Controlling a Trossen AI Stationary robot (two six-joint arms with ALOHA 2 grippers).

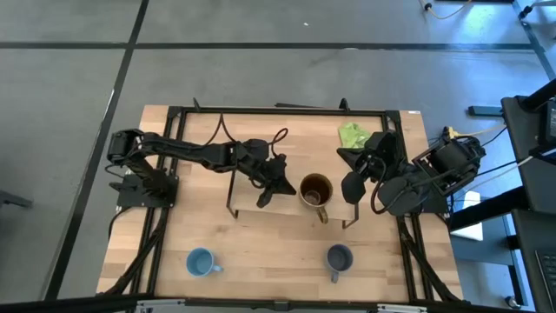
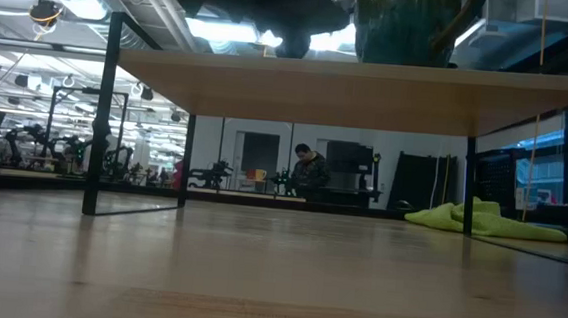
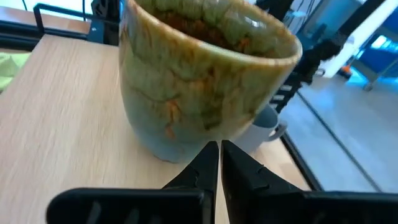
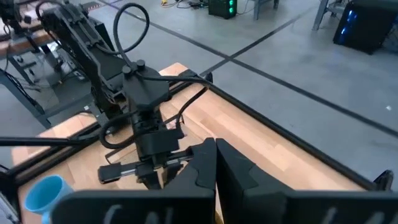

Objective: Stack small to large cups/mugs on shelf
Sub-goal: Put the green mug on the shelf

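The brown mug (image 1: pixel 315 189) stands upright on the shelf (image 1: pixel 252 209), with its handle toward the near edge. It fills the left wrist view (image 3: pixel 205 74), and the low view shows it on the board (image 2: pixel 403 27). My left gripper (image 1: pixel 276 184) (image 3: pixel 219 158) is shut, level at the mug's left side. My right gripper (image 1: pixel 352 187) (image 4: pixel 214 162) is shut, just right of the mug and apart from it. The light blue mug (image 1: pixel 201 262) (image 4: pixel 43 190) and the dark grey-blue mug (image 1: pixel 339 257) stand on the table near its near edge. My left gripper points its shut fingertips (image 3: pixel 211 149) level from the table's left at the brown mug's lower outer wall (image 3: pixel 186 140). I cannot tell whether they touch it. The mug stands upright on the shelf board.
A lime-green cloth (image 1: pixel 354 134) (image 2: pixel 485 218) lies on the table behind the shelf's right end. The shelf's black end frames (image 2: pixel 100 116) stand on the tabletop. A black frame (image 1: pixel 287 110) borders the table. A person (image 2: pixel 311 171) stands far off in the room.
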